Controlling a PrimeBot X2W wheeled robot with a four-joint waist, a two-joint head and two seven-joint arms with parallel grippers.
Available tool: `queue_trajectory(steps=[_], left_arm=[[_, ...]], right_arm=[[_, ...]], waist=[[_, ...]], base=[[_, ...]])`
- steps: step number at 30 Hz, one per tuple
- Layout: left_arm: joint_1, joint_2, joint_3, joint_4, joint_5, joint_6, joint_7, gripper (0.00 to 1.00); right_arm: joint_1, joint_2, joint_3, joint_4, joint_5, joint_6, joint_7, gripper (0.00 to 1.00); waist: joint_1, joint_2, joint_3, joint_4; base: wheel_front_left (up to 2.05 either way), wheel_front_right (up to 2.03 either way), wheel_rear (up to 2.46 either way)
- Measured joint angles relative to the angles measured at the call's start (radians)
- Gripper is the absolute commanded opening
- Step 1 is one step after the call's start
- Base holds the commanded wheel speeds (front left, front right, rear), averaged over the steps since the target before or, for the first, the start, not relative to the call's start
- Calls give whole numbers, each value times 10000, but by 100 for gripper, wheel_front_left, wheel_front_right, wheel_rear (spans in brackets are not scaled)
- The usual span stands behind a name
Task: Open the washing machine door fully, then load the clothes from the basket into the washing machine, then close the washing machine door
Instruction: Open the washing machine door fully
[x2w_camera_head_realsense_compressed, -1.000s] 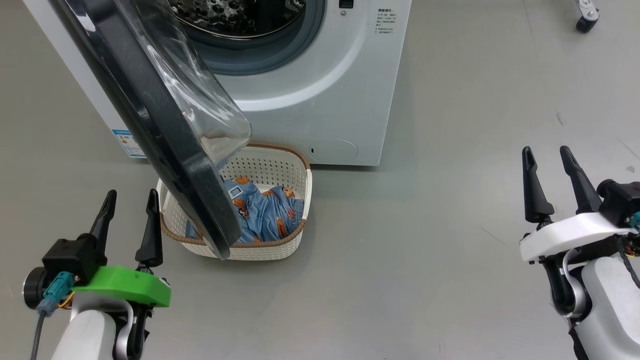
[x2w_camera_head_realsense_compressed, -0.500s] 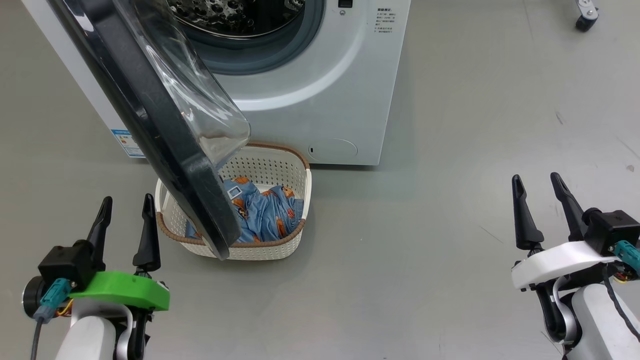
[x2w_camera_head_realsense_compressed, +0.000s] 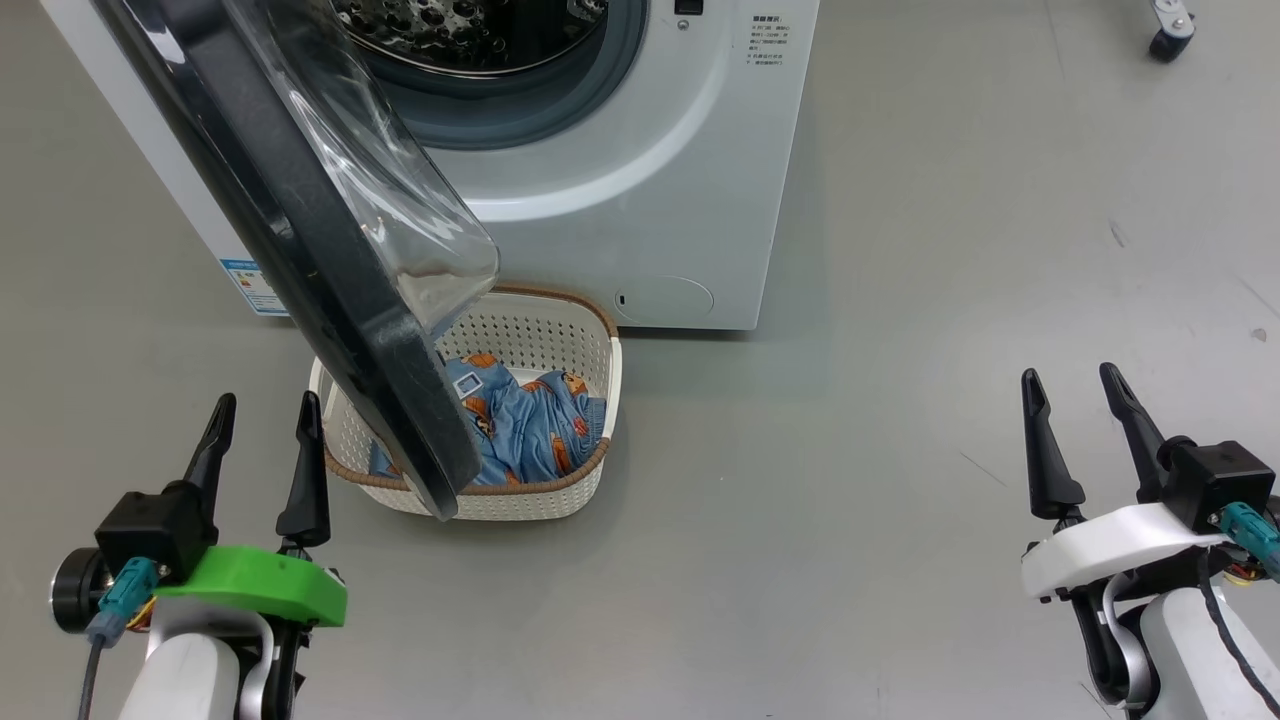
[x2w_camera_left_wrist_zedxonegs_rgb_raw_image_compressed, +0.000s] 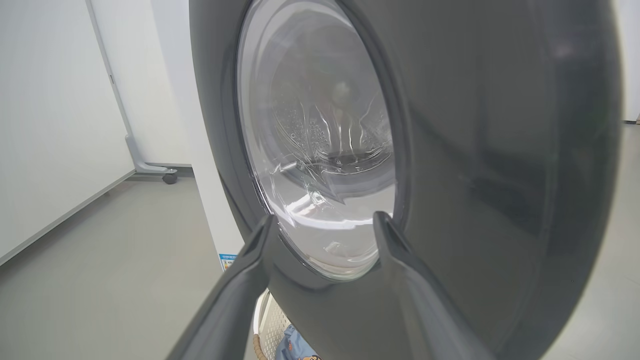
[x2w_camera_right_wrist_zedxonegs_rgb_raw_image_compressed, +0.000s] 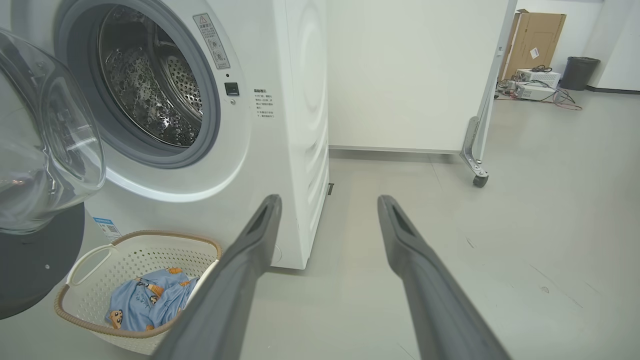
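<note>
The washing machine (x2w_camera_head_realsense_compressed: 640, 190) (x2w_camera_right_wrist_zedxonegs_rgb_raw_image_compressed: 280, 150) stands ahead with its drum bare. Its door (x2w_camera_head_realsense_compressed: 300, 230) (x2w_camera_left_wrist_zedxonegs_rgb_raw_image_compressed: 475, 150), black-rimmed with a glass bowl, hangs partly open and overlaps the left part of the basket (x2w_camera_head_realsense_compressed: 560, 495) (x2w_camera_right_wrist_zedxonegs_rgb_raw_image_compressed: 100, 260). Light blue printed clothes (x2w_camera_head_realsense_compressed: 530, 425) (x2w_camera_right_wrist_zedxonegs_rgb_raw_image_compressed: 145, 300) lie inside the basket on the floor in front of the machine. My left gripper (x2w_camera_head_realsense_compressed: 266, 410) (x2w_camera_left_wrist_zedxonegs_rgb_raw_image_compressed: 325, 220) is open just left of the door's lower edge, empty. My right gripper (x2w_camera_head_realsense_compressed: 1070, 385) (x2w_camera_right_wrist_zedxonegs_rgb_raw_image_compressed: 330, 202) is open and empty, far to the right over bare floor.
Grey floor (x2w_camera_head_realsense_compressed: 850, 500) spreads between the basket and my right gripper. A white partition on a caster (x2w_camera_right_wrist_zedxonegs_rgb_raw_image_compressed: 480, 177) stands right of the machine, with a cardboard box (x2w_camera_right_wrist_zedxonegs_rgb_raw_image_compressed: 537, 40), electronics and a dark bin (x2w_camera_right_wrist_zedxonegs_rgb_raw_image_compressed: 580, 72) beyond. Another caster (x2w_camera_head_realsense_compressed: 1168, 40) sits left of the machine.
My right gripper has drawn back toward the lower edge of the head view and slightly left. The left gripper dipped and shifted a little. Door, basket and clothes stay put.
</note>
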Motion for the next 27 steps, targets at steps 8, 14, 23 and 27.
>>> queue_trajectory(steps=[8,14,23,27], left_arm=[[80,52,-171,-21,165,0,0,100],[155,86,-257,-23,184,0,0,100],[157,113,-274,-2,186,0,0,100],[158,113,-267,0,188,0,0,100]], right_arm=[[42,242,-215,0,-113,2,0,100],[155,399,-433,0,-207,2,0,100],[207,570,-633,132,-207,19,0,100],[208,593,-704,167,-209,27,0,100]], waist=[[0,0,-4,6],[1,0,-32,6],[0,0,-51,15],[0,0,-46,27]], base=[[0,0,0],[0,0,0],[0,0,0],[0,0,0]])
